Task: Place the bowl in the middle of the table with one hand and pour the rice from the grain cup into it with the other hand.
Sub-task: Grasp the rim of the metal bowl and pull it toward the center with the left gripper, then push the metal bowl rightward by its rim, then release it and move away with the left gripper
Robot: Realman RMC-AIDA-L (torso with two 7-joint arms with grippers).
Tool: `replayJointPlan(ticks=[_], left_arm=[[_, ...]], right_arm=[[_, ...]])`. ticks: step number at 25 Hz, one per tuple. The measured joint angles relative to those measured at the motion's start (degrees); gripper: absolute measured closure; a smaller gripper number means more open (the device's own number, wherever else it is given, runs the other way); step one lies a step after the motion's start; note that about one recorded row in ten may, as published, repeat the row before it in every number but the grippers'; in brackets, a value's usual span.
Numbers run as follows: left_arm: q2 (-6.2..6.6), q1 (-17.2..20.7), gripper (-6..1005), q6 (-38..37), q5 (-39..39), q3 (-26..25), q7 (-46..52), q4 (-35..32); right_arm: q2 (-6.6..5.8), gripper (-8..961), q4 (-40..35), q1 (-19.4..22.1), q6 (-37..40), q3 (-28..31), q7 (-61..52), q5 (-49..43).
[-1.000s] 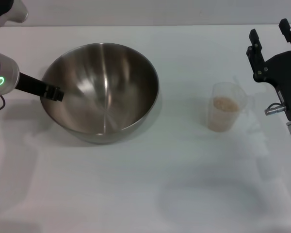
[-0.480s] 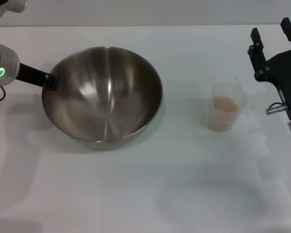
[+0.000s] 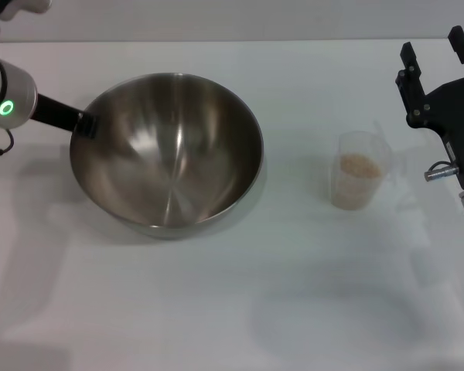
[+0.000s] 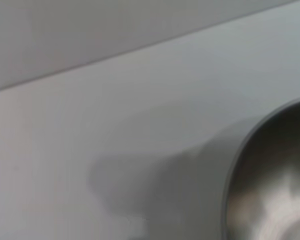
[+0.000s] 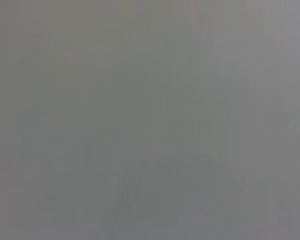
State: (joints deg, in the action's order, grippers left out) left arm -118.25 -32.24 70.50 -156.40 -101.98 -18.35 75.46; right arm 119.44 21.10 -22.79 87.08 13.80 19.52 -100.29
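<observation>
The steel bowl [image 3: 166,147] sits left of the middle of the white table [image 3: 240,309]. My left gripper [image 3: 85,124] is shut on the bowl's left rim, one dark finger showing at the edge. In the left wrist view part of the bowl [image 4: 275,190] shows, without the fingers. The clear grain cup [image 3: 358,179] stands upright to the right, with rice [image 3: 359,166] heaped inside. My right gripper [image 3: 434,52] hangs open behind and to the right of the cup, apart from it. The right wrist view shows only a plain grey surface.
The table's far edge [image 3: 240,40] runs along the back. A faint shadow [image 3: 336,317] lies on the bare tabletop in front of the cup.
The bowl has slid a little to the right with my left gripper on its rim. The right arm has barely moved.
</observation>
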Motion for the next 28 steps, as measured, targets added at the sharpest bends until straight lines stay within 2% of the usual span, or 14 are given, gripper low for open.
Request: replayJointPlan(ticks=[8,28], left_arm=[[0.02,-2.7,935,-0.1,1.9,-0.3,-2.0,0.3],[0.09,-5.1,959,3.0,5.6,-1.4,-5.8,6.4]], right_arm=[[0.0,386,0.0,-0.4,-0.5,-0.2,0.0,0.0],[0.09,385,-0.1,-0.6,-0.7,-0.2,0.0,0.0]])
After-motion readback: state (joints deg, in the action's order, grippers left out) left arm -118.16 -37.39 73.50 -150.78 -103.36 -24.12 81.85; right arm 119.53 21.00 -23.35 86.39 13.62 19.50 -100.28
